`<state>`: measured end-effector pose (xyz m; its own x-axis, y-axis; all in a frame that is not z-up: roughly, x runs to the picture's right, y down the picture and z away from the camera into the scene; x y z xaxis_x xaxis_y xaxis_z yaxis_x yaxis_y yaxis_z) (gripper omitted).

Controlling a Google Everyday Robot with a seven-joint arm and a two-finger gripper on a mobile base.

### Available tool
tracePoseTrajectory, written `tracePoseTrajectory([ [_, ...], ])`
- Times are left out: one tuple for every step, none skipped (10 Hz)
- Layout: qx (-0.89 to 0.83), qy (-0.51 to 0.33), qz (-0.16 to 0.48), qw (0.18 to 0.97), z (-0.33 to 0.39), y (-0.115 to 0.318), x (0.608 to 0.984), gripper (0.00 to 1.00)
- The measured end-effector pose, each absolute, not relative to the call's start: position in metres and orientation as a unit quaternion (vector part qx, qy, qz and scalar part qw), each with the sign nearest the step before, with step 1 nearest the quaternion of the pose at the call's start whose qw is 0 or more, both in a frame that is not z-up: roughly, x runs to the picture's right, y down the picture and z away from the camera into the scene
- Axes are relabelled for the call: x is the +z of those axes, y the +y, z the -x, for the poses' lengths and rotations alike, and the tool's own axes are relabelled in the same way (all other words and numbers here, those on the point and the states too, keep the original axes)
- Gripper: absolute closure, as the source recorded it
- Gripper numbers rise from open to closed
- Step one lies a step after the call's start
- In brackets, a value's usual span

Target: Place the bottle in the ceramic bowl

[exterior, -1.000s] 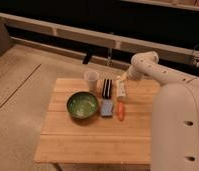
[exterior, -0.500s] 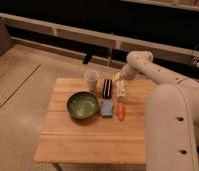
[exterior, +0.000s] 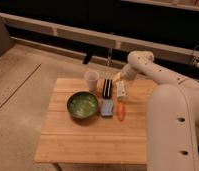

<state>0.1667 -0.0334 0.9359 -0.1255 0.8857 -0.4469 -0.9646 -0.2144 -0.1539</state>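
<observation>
Light wooden table [exterior: 68, 140] on a pale floor, with a dark wall behind. The small slim whitish-cream bottle [exterior: 122, 91] lies on the table, toward its far right part, outside any container. Just to its left lies a dark rectangular block [exterior: 107, 88], and on the near side of the bottle lies an orange carrot-like piece [exterior: 120, 111] beside a flat blue pad [exterior: 107, 107].

The tool [exterior: 116, 78] hangs at the end of the white arm, over the far end of the bottle, its fingers apart and gripping nothing.

The round glossy dark-green ceramic bowl [exterior: 83, 105] sits left of the blue pad, well apart from the bottle, its lighter green inside in plain view. A translucent pale cup [exterior: 91, 80] stands upright behind the bowl; what it holds cannot be told.

Compared with a second ago, the tool has moved a little leftward, toward the dark block, while the bottle, bowl, cup and other pieces lie where they were.
</observation>
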Motion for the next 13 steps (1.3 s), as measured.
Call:
tracePoseTrajectory([
  [0.747,0.095,0.233,0.616,-0.168,-0.026,0.937,0.35],
  [0.746,0.109,0.239,0.611,-0.165,-0.015,0.940,0.35],
  [0.746,0.120,0.243,0.608,-0.164,-0.008,0.944,0.35],
  [0.746,0.130,0.246,0.605,-0.165,-0.003,0.948,0.35],
  [0.745,0.144,0.251,0.601,-0.167,0.005,0.954,0.35],
  [0.742,0.154,0.254,0.600,-0.167,0.011,0.959,0.35],
  [0.740,0.162,0.256,0.601,-0.165,0.014,0.963,0.35],
  [0.736,0.173,0.259,0.602,-0.163,0.019,0.968,0.35],
  [0.731,0.186,0.262,0.602,-0.162,0.024,0.974,0.35],
  [0.727,0.194,0.266,0.602,-0.159,0.027,0.978,0.35],
  [0.723,0.199,0.269,0.604,-0.154,0.030,0.982,0.35],
  [0.719,0.201,0.273,0.607,-0.149,0.030,0.985,0.38],
  [0.716,0.202,0.274,0.609,-0.147,0.029,0.987,0.46],
])
